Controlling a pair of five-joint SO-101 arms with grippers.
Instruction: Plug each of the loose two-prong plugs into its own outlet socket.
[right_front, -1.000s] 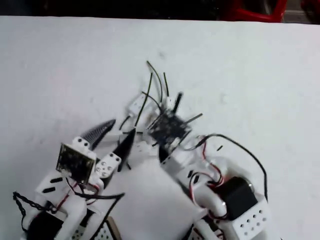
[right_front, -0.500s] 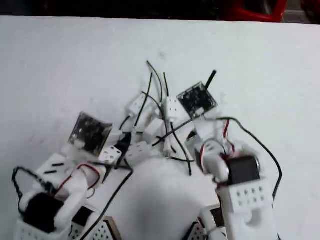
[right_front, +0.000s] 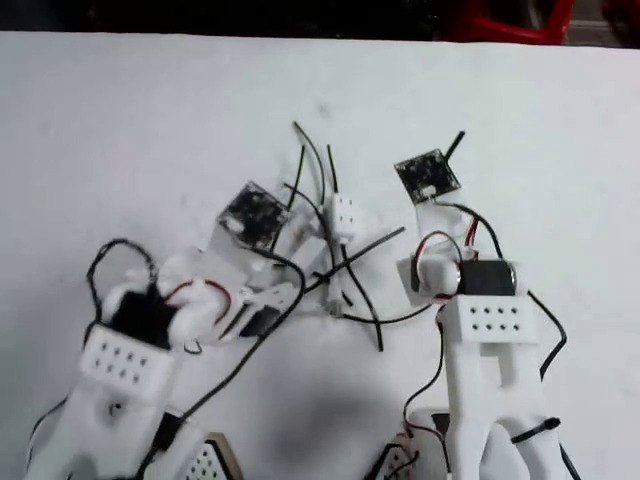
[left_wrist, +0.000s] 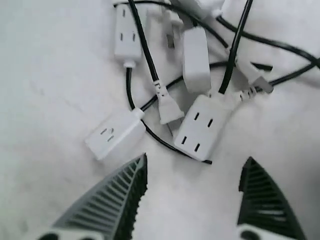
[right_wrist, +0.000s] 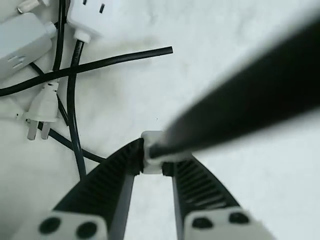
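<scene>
Both arms had shifted within a second: the right gripper drew off the sockets, clamped on a plug; the left gripper, fingers spread, came over them, likely to steady one.

White table (red object beyond)
</scene>
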